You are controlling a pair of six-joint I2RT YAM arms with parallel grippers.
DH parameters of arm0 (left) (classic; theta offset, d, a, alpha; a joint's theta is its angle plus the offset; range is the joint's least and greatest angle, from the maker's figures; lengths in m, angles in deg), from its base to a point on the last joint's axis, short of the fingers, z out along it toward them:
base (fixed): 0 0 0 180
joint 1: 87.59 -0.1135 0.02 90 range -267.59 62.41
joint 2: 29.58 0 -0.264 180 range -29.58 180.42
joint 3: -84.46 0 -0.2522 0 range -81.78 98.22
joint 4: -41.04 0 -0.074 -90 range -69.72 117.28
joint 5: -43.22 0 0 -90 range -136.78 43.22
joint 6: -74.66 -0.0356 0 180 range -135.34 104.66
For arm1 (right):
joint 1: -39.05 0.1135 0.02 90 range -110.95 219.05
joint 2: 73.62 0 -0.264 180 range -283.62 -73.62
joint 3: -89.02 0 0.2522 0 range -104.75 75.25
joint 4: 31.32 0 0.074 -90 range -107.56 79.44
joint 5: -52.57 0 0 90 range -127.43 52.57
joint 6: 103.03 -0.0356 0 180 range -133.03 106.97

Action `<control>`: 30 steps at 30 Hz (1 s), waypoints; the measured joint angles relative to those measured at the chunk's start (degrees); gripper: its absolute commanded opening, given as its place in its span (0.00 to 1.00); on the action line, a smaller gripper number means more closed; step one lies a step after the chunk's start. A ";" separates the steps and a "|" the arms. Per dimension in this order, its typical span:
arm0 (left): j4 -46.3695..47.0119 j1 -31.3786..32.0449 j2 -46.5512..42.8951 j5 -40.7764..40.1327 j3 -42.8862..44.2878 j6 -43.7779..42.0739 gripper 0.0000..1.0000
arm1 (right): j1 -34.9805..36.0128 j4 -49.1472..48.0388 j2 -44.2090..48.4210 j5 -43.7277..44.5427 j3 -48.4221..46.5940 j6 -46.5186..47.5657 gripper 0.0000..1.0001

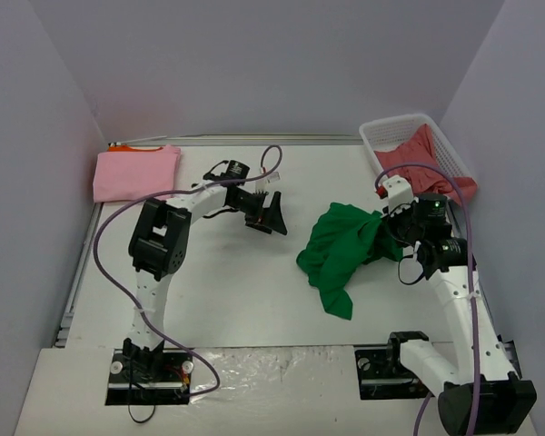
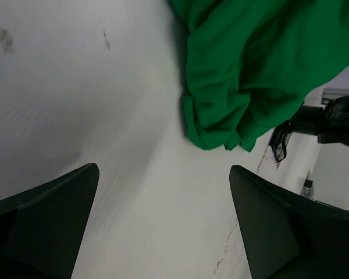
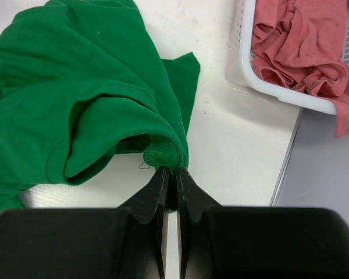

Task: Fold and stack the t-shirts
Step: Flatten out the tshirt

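Observation:
A crumpled bright green t-shirt (image 1: 338,254) lies right of the table's middle, one edge lifted. My right gripper (image 3: 170,171) is shut on the ribbed collar edge of that green t-shirt (image 3: 75,99). The left gripper (image 1: 265,213) hangs open over bare table to the left of the green t-shirt (image 2: 250,75), nothing between its fingers (image 2: 46,221). A folded light pink t-shirt (image 1: 136,173) lies at the far left, with an orange t-shirt's edge (image 1: 127,148) showing under its far side. A coral red t-shirt (image 1: 422,162) lies bunched in the basket.
The white lattice basket (image 1: 381,136) stands at the far right corner, also seen in the right wrist view as a white basket (image 3: 262,81). Grey walls close in on three sides. Purple cables loop over both arms.

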State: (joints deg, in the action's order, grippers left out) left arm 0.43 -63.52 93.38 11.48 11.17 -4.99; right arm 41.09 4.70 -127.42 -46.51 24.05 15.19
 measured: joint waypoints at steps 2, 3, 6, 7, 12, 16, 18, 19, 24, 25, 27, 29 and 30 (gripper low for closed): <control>3.89 0.98 2.34 1.53 0.92 4.66 0.94 | -0.55 -0.02 -0.09 -1.05 0.33 -0.15 0.00; 6.34 1.31 3.13 2.23 1.18 7.17 0.94 | -0.74 -0.04 -0.20 -1.57 0.42 -0.20 0.00; 17.35 2.32 5.07 4.79 1.22 17.20 0.94 | -1.29 -0.17 -0.74 -2.78 0.52 -0.35 0.00; 22.34 2.67 5.88 5.55 1.25 20.98 0.94 | -1.33 -0.17 -1.01 -3.06 0.55 -0.37 0.00; 37.51 4.68 10.49 8.07 2.51 34.53 0.99 | -1.38 -0.24 -2.82 -4.11 0.57 -0.63 0.00; 42.32 6.88 13.60 8.98 3.19 39.52 0.94 | -1.38 -0.33 -4.02 -4.96 0.59 -0.90 0.00; 44.06 7.87 14.99 9.33 3.39 41.11 0.91 | -1.38 -0.46 -4.39 -5.29 0.59 -1.03 0.00; 44.61 8.22 15.47 9.46 3.50 41.72 0.89 | -1.38 -0.50 -4.52 -5.38 0.59 -1.03 0.00; 48.00 9.77 17.00 10.14 4.76 45.07 0.61 | -1.38 -0.94 -5.44 -6.03 0.66 -1.09 0.00; 49.03 10.01 17.35 10.29 4.92 46.10 0.37 | -1.38 -1.03 -5.62 -6.23 0.66 -1.14 0.00; 52.33 10.29 18.34 10.71 5.01 48.98 0.04 | -1.38 -1.09 -5.92 -6.60 0.66 -1.20 0.00; 56.48 10.36 19.50 11.23 5.05 51.98 0.02 | -1.38 -1.11 -6.14 -7.06 0.66 -1.22 0.00; 58.01 10.36 19.85 11.43 5.05 53.20 0.02 | -1.38 -1.09 -6.27 -7.30 0.63 -1.20 0.00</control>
State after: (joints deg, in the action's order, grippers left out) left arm 58.44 -53.16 113.22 22.91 16.22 48.21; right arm 39.72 3.61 -133.69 -53.81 24.69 13.99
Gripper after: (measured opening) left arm 0.044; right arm 0.021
